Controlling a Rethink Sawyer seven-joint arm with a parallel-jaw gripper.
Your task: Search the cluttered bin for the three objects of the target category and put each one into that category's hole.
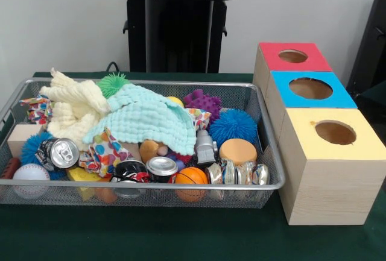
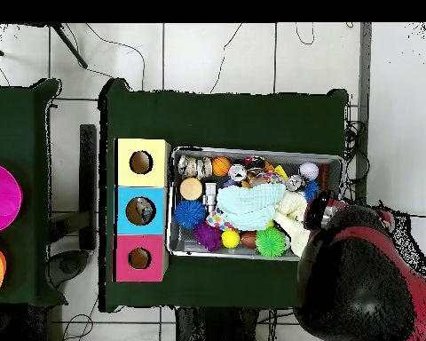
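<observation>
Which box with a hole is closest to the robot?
The red-topped box. In the front view it's the farthest back of the three, nearest the robot's pedestal; the blue-topped box is in the middle, the yellow-topped box in front.

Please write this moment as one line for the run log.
bin: cluttered | bottles: in bin corner by yellow-topped box | red-topped box hole: clear | arm: drawn back

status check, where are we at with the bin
Jaws not visible; arm over the bin's end. No bottles showing, cloths cover the middle. Red-topped box's hole clear.
</observation>
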